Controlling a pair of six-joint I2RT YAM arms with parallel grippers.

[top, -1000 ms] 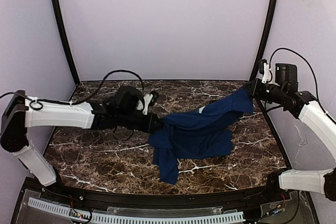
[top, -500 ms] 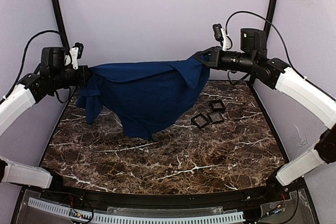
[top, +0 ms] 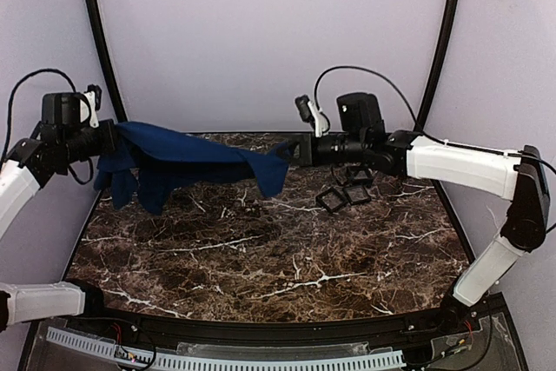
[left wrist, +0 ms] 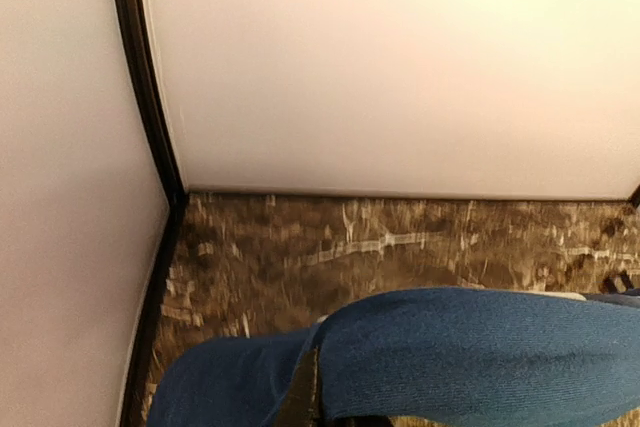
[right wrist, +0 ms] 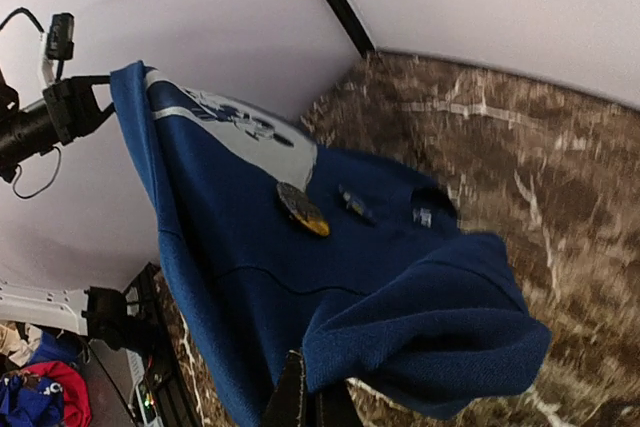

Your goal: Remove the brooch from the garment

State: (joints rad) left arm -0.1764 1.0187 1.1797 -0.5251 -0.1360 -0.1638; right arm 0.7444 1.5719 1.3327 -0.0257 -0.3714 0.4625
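Now the garment (top: pixel 187 158) hangs in the air as a narrow, sagging band over the back left of the table (top: pixel 261 258), strung between both arms. Half a second ago it was spread wide and higher. The right gripper (top: pixel 291 152) has swung in from the right rear to mid-table and dropped lower; its jaws are clamped together on a bunched corner of the cloth. The left gripper (top: pixel 106 140) has drifted slightly further left and down, and is likewise pinched shut on the other end.

In the right wrist view the chest side faces the camera. The brooch (right wrist: pixel 423 217) is a tiny bluish-silver glint on the cloth below the pale print (right wrist: pixel 270 147), still attached, with a bar-shaped pin (right wrist: pixel 357 202) and a gold oval badge (right wrist: pixel 302 209) beside it.

The black trays (top: pixel 346 190) sit where they were, right rear, apart from the cloth.
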